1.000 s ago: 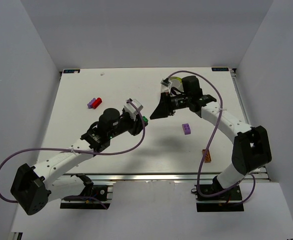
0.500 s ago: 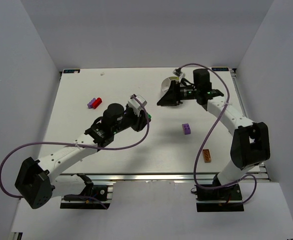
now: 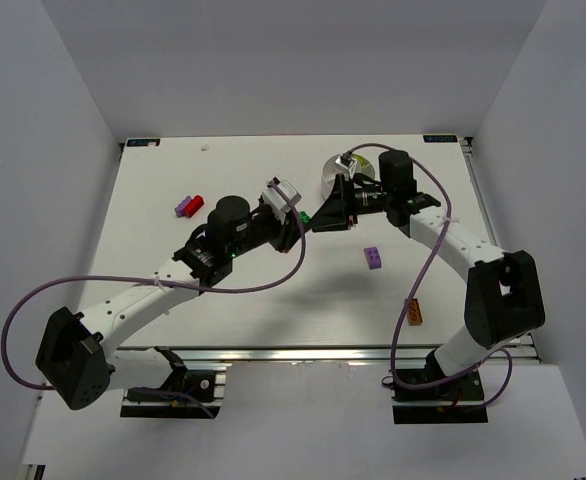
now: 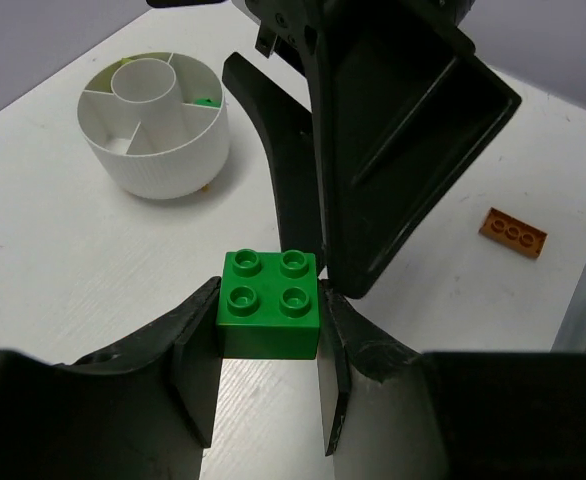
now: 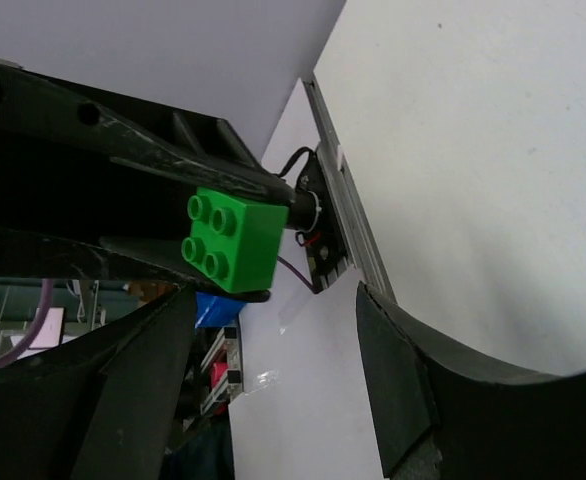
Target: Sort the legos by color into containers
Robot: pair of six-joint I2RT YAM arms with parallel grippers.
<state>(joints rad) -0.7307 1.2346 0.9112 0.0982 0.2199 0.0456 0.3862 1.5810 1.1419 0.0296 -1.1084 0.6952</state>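
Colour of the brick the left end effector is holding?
Green. The brick shows best in the left wrist view.

**A white table, closed in by walls and rails**

A white table fills the middle of the top view. A left wall, a back wall and a right wall, all plain and pale grey, stand around it. A metal rail runs along the near edge and a side rail along the right edge. A left marker and a right marker, small with some blue, sit at the far corners. A white speck lies near the left marker.
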